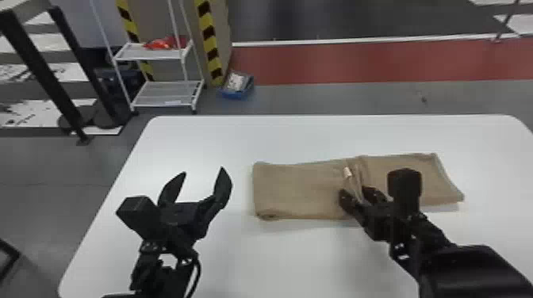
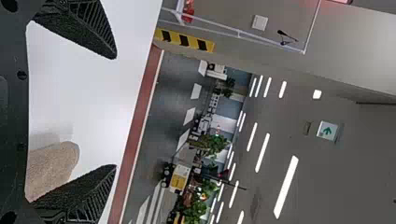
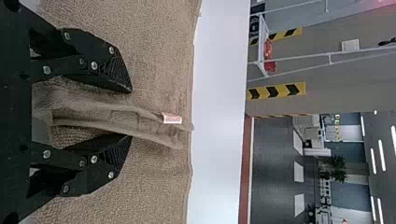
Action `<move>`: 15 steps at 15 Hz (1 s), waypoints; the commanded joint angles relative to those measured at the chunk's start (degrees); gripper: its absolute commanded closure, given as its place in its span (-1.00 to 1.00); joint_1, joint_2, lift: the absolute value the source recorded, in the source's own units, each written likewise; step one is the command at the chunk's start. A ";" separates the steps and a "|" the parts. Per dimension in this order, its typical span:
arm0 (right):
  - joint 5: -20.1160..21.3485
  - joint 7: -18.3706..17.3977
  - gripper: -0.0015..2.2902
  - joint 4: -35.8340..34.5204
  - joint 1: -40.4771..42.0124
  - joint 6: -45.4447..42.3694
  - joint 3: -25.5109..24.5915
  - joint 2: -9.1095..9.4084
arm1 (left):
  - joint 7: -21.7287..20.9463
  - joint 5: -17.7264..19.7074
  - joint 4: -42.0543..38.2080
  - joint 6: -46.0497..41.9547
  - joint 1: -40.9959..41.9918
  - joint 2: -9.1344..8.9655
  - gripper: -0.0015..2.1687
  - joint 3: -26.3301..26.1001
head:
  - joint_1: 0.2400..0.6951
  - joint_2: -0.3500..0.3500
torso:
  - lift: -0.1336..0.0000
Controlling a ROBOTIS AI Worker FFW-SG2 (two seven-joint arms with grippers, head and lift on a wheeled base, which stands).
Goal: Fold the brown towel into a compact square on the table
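The brown towel lies as a long folded strip on the white table, with a raised ridge and a small white tag near its middle. At that ridge is my right gripper, its fingers apart on either side of the bunched fabric. In the right wrist view the right gripper has the towel's ridge between its parted fingers. My left gripper stands open above the table, left of the towel, with nothing held. In the left wrist view a rounded towel end shows beside the left gripper.
The white table has its far edge beyond the towel and its left edge beyond my left arm. On the floor behind are a white shelf rack, a blue box and dark posts.
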 commanded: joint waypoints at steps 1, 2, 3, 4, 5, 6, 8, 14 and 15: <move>-0.29 0.13 -0.26 -0.96 0.52 -0.13 0.10 -0.08 | 0.00 0.00 0.01 0.00 -0.05 0.00 -0.97 -0.05 | 1.00 0.30 | -0.49; -0.38 0.13 -0.26 -1.40 0.79 -0.13 0.01 -0.08 | 0.00 0.00 0.01 0.00 -0.14 0.00 -0.97 -0.14 | 1.00 0.30 | -0.49; -0.46 0.13 -0.26 -1.66 0.96 -0.30 0.01 0.01 | 0.00 0.00 0.01 0.00 -0.05 0.00 -0.97 -0.05 | 1.00 0.30 | -0.49; -0.46 0.13 -0.27 -1.92 1.05 -0.30 0.01 0.01 | 0.00 0.00 0.01 0.00 -0.05 0.00 -0.97 -0.05 | 1.00 0.30 | -0.49; -0.55 0.13 -0.27 -2.10 1.23 -0.48 -0.07 0.01 | 0.00 0.00 0.10 0.00 -0.05 0.00 -0.97 -0.05 | 1.00 0.31 | -0.49; -0.64 0.04 -0.27 -2.19 1.31 -0.48 -0.16 0.01 | 0.00 0.00 0.18 0.00 -0.05 0.00 -0.97 0.04 | 1.00 0.31 | -0.49; -0.73 -0.05 -0.27 -2.63 1.31 -0.48 -0.25 0.01 | 0.00 0.09 0.27 0.00 -0.14 0.00 -0.97 0.04 | 1.00 0.31 | -0.49; -0.55 -0.05 -0.38 -2.98 0.87 -0.30 -0.25 0.01 | 0.00 0.09 0.36 0.00 -0.14 0.00 -0.97 0.12 | 1.00 0.30 | -0.49; -0.38 -0.05 -0.38 -2.98 0.52 -0.30 -0.16 0.01 | 0.00 0.09 0.45 0.00 -0.14 0.00 -0.97 0.12 | 1.00 0.31 | -0.49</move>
